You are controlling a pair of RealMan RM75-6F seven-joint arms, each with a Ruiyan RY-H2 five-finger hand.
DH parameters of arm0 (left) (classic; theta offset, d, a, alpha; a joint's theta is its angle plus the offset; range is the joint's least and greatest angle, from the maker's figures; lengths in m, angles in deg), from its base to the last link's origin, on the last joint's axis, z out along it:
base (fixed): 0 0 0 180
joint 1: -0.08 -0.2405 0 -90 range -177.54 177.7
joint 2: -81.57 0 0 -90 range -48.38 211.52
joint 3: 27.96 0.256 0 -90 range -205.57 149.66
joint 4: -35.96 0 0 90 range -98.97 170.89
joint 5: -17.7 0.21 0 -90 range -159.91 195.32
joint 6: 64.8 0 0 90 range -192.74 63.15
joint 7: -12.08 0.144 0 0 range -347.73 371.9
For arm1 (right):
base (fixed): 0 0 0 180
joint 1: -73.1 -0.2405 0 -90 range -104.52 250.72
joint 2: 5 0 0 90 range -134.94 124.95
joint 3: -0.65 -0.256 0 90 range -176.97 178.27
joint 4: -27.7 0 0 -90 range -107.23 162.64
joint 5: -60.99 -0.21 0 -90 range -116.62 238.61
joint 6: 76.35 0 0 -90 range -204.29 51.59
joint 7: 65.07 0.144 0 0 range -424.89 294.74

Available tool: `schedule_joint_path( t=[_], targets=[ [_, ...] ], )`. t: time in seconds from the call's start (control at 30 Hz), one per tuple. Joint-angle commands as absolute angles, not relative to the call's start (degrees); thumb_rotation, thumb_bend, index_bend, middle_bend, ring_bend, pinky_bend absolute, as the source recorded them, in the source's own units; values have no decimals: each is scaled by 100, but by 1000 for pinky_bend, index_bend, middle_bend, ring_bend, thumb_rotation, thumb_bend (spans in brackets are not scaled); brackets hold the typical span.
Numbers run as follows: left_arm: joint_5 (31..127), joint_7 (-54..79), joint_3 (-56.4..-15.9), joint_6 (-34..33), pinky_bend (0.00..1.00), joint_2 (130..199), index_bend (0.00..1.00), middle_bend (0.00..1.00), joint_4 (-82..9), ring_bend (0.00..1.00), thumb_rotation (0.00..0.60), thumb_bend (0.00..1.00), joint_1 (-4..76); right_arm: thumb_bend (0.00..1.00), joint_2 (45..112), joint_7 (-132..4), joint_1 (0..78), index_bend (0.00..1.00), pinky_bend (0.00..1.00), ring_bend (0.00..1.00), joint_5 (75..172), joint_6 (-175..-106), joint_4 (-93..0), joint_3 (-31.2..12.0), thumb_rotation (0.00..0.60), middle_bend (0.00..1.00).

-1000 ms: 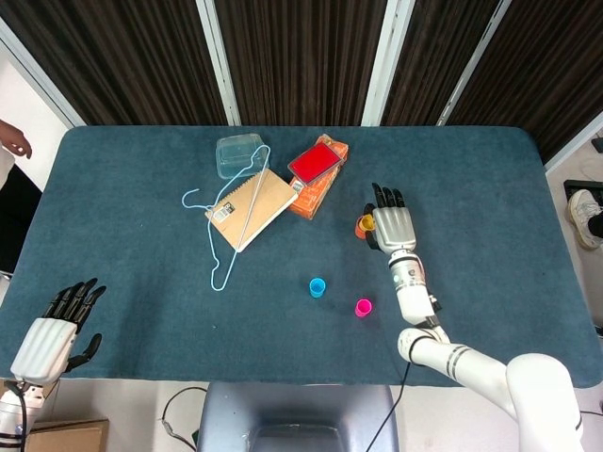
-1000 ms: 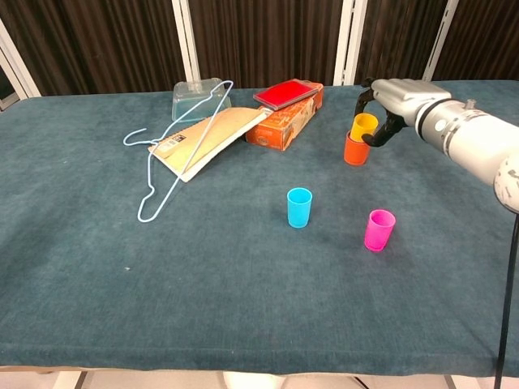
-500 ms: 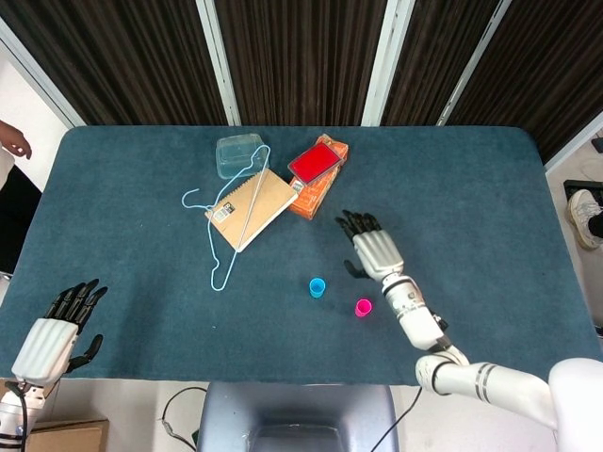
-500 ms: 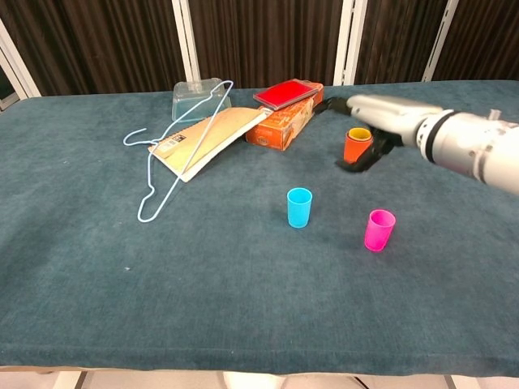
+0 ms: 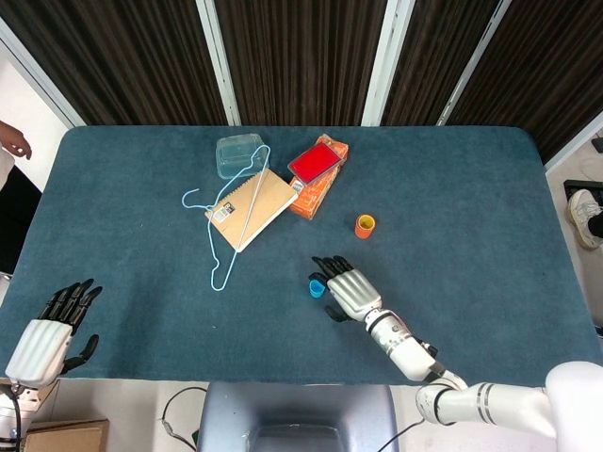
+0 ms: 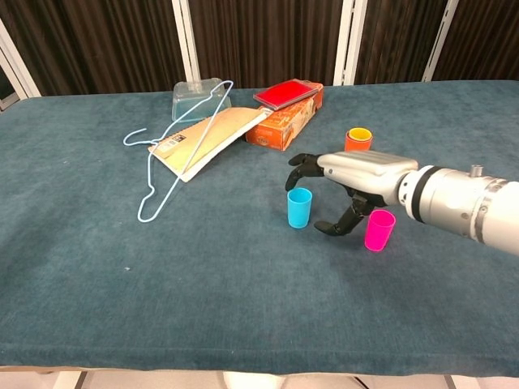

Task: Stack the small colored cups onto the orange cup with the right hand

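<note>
My right hand [image 6: 345, 180] hung low over the table [image 5: 471, 188], fingers spread and holding nothing. It sat between the blue cup [image 6: 299, 207] and the pink cup [image 6: 379, 230]. My fingertips [image 6: 298, 165] reached just above and behind the blue cup's rim, and my thumb [image 6: 339, 224] curled down toward the cloth between the two cups. I could not tell whether any finger touched the blue cup. In the head view my hand [image 5: 347, 287] covered the pink cup altogether, and only part of the blue cup [image 5: 316, 289] showed at my fingertips.

The orange cup [image 6: 358, 140] stood upright farther back on the table, well apart from my hand, with a yellow cup [image 6: 360, 134] nested inside it, its rim showing just above the orange one. From overhead the orange cup [image 5: 365, 226] stood to the right of the orange box [image 5: 316, 193].

A red case [image 6: 285, 92] lay on top of that box. Beside it lay a tan notebook [image 6: 209, 138], with a pale blue hanger [image 6: 172, 154] across it, and a clear container [image 6: 197, 96] behind.

My left hand [image 5: 45, 339] was held above the table's near left corner, open, fingers apart, holding nothing.
</note>
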State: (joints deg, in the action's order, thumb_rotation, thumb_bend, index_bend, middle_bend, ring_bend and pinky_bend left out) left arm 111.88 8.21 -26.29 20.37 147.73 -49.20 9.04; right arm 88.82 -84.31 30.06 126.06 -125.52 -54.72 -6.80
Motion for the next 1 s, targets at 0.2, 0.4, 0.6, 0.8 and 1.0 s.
schedule_joint_path(
  t=[0.2, 0.4, 0.6, 0.8, 1.0],
  targets=[
    [11204, 813, -2623, 2045, 111, 14767, 0, 0, -4921, 0, 600, 427, 899, 489, 9120, -8513, 2936, 411, 27, 0, 12451, -12642, -5208, -792, 600, 0],
    [11200, 809, -2626, 2044, 111, 14765, 0, 0, -4921, 0, 600, 427, 897, 489, 9250, -8578, 2893, 460, 37, 0, 12270, -12663, -5043, -886, 600, 0],
    [11208, 795, -2626, 2054, 111, 14761, 0, 0, -4917, 0, 600, 427, 893, 489, 9385, -8595, 2873, 545, 80, 0, 12249, -12718, -4950, -905, 600, 31],
    [11214, 770, -2629, 2076, 111, 14752, 0, 0, -4916, 0, 600, 427, 885, 489, 9451, -8622, 2865, 576, 92, 0, 12239, -12781, -4909, -930, 600, 48],
    [11222, 753, -2631, 2097, 111, 14748, 0, 0, -4909, 0, 600, 428, 877, 489, 9471, -8527, 2910, 640, 131, 0, 12331, -12987, -4922, -1008, 600, 93]
  ],
)
